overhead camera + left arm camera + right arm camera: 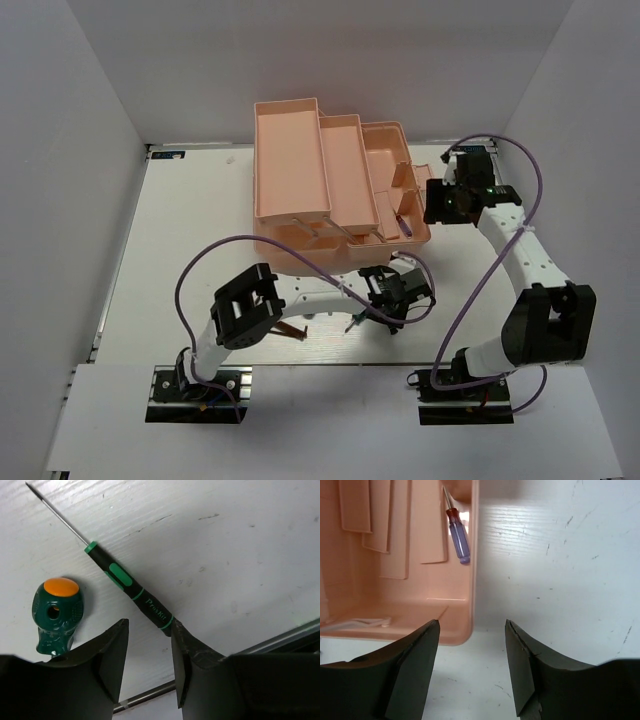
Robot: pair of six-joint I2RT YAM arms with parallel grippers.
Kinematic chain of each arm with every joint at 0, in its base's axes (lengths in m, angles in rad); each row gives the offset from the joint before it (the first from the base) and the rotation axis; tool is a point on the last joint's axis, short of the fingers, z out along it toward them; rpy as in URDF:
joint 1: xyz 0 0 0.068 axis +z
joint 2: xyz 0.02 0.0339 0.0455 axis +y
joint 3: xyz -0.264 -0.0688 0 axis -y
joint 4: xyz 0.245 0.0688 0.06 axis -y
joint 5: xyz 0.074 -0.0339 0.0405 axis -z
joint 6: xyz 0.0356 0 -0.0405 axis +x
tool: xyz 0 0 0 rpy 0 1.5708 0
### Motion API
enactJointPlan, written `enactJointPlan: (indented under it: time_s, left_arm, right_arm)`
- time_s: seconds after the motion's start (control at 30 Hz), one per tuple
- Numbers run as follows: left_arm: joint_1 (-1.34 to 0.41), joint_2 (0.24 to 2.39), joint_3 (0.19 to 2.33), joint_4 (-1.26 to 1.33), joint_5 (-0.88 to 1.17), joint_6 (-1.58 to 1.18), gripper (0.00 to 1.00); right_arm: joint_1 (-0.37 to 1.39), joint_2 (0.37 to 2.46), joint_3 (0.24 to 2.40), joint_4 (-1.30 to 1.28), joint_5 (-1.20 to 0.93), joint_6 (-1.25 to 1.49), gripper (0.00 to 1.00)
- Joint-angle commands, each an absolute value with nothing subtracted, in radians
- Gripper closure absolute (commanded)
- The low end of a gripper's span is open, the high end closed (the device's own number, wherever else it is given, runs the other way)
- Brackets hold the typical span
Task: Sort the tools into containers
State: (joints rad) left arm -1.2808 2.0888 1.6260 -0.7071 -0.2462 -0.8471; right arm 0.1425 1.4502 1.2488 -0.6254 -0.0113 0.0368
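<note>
A thin dark-handled precision screwdriver [131,586] with green bands lies on the white table, its handle end against my left gripper's right fingertip [179,630]. A stubby green-handled screwdriver [55,611] with an orange cap lies just left of it. My left gripper [150,626] [378,314] is open and empty, low over the table. A brown hex key [291,329] lies by the left arm. The blue-handled screwdriver [459,536] lies inside the salmon-pink toolbox [410,595] [300,160]. My right gripper [472,625] [438,204] is open and empty over the toolbox's right corner.
The toolbox stands open at the far middle of the table, its tiered trays stepped out to the left. A metal rail [150,692] runs along the table's near edge under the left gripper. White walls enclose the table on three sides.
</note>
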Motion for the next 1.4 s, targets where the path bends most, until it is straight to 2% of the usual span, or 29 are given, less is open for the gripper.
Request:
enactJointPlan:
  time_s: [0.0,0.43,0.47,0.5,0.57,0.6,0.63,0.7,0.73,0.77,0.8,0.83,1.0,1.2,1.37]
  left_arm:
    - [-1.295,2.106,1.69,-0.793,-0.293,-0.913,0.5]
    - [-1.304,2.226,1.74,-0.815,-0.305,-0.954,0.52]
    - [-1.304,2.226,1.726,-0.815,-0.305,-0.954,0.56]
    - [-1.304,2.226,1.726,-0.815,-0.305,-0.954,0.69]
    - [-1.304,2.226,1.703,-0.805,-0.293,-0.954,0.84]
    - [-1.304,2.226,1.703,-0.796,-0.293,-0.942,0.96]
    - [-1.304,2.217,1.703,-0.796,-0.282,-0.942,1.0]
    - [-1.313,2.206,1.73,-0.786,-0.282,-0.882,1.0]
    - [-1.313,2.191,1.752,-0.785,-0.282,-0.859,1.0]
    - [-1.324,2.18,1.761,-0.763,-0.282,-0.812,1.0]
    - [-1.324,2.148,1.761,-0.741,-0.282,-0.777,1.0]
    - [-1.324,2.131,1.761,-0.726,-0.282,-0.755,1.0]
    - [-1.293,2.069,1.815,-0.707,-0.333,-0.631,1.0]
    - [-1.252,2.114,2.037,-0.767,-0.413,-0.56,1.0]
    - [-1.201,2.125,2.124,-0.764,-0.422,-0.516,1.0]
  right_arm:
    - [0.086,1.41,1.186,-0.575,-0.077,0.074,0.39]
    - [-0.038,1.29,1.055,-0.555,-0.264,0.081,0.39]
    - [-0.038,1.286,1.04,-0.551,-0.271,0.081,0.39]
    - [-0.046,1.278,1.037,-0.551,-0.278,0.081,0.39]
    - [-0.048,1.261,1.023,-0.552,-0.294,0.071,0.39]
    - [-0.052,1.249,1.02,-0.549,-0.301,0.069,0.39]
    - [-0.052,1.241,1.016,-0.548,-0.302,0.051,0.39]
    - [-0.055,1.204,1.002,-0.532,-0.278,0.035,0.39]
    - [-0.057,1.197,0.993,-0.529,-0.269,0.02,0.47]
    - [-0.063,1.183,0.979,-0.513,-0.22,0.02,0.63]
    - [-0.063,1.16,0.973,-0.505,-0.198,0.023,0.86]
    - [-0.075,1.137,0.956,-0.499,-0.175,0.034,1.0]
    - [-0.109,1.094,0.927,-0.497,-0.153,0.051,1.0]
    - [-0.161,1.014,0.884,-0.459,-0.175,0.058,1.0]
    - [-0.184,0.977,0.858,-0.453,-0.228,0.051,1.0]
